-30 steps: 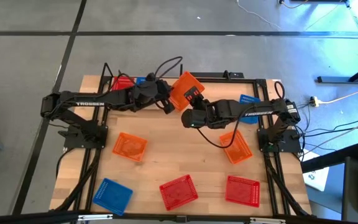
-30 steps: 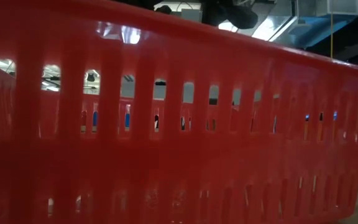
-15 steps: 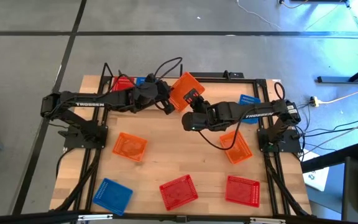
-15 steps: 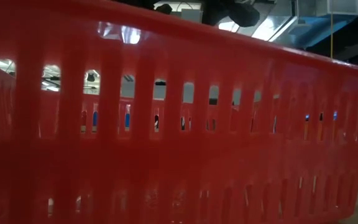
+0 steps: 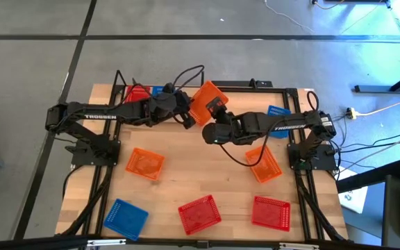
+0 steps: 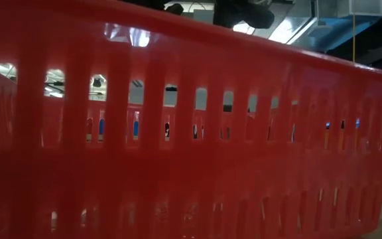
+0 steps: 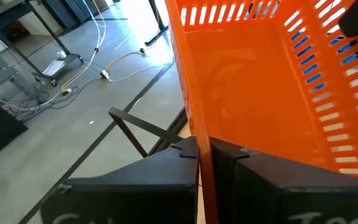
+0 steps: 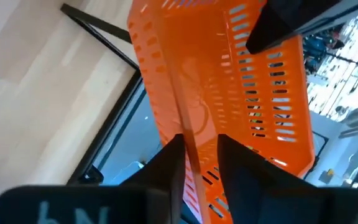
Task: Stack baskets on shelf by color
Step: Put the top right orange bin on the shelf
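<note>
Baskets lie scattered over the table, and one hangs above its far edge. At the near edge, a red basket (image 6: 191,133) stands so close to the low camera that its slotted wall fills that view. A second red (image 5: 270,212) lies toward the near right corner and a blue (image 5: 126,217) in the near left corner. Farther in, one orange (image 5: 145,164) lies left of centre and another (image 5: 264,165) near the right edge. All five lie loose, apparently awaiting their turn.

Above the far half, the held orange basket (image 5: 207,101) is tilted, clear of the wood, with both arms meeting at it. The left gripper (image 7: 204,152) is pinched tight on one wall and carries it. The right gripper (image 8: 194,149) straddles another wall with its jaws narrowly apart, a gap showing beside the plastic. I judge it is letting go, so that one arm alone can place the basket.

Along the far edge runs the shelf (image 5: 242,89). A red basket (image 5: 137,92) sits at its left end with something blue (image 5: 160,89) just beside it. Another blue basket (image 5: 278,112) lies near the far right corner. The held basket hangs close to the shelf, so it probably starts the orange pile.
</note>
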Robot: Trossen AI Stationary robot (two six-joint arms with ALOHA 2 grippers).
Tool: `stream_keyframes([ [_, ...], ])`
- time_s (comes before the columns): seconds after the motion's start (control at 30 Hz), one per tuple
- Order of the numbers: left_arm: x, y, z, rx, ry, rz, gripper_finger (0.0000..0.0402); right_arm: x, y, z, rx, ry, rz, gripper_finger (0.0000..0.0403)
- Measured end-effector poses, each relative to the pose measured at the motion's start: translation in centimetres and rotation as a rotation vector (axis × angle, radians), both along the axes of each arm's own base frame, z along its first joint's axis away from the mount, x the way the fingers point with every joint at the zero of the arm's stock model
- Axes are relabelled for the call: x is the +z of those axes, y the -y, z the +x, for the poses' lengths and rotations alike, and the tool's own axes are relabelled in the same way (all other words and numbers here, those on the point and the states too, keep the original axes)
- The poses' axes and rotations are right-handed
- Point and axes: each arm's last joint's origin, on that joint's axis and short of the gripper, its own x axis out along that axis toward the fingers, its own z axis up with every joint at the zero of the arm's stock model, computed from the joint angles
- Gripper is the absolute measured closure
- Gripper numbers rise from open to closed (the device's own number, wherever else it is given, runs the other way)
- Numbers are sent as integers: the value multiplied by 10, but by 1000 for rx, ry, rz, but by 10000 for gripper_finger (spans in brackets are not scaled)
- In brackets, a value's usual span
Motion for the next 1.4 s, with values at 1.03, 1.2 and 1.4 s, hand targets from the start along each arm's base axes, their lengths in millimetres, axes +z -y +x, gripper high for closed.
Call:
stream_keyframes([
  [1.03, 25, -49, -54, 441, 341, -248, 401, 105, -33, -60, 104, 605, 75, 304],
  [1.2, 8, -70, -67, 506, 392, -544, 401, 106, -33, -60, 109, 616, 81, 304],
  [1.4, -13, -82, -57, 523, 373, -707, 401, 106, -33, -60, 113, 625, 97, 304],
])
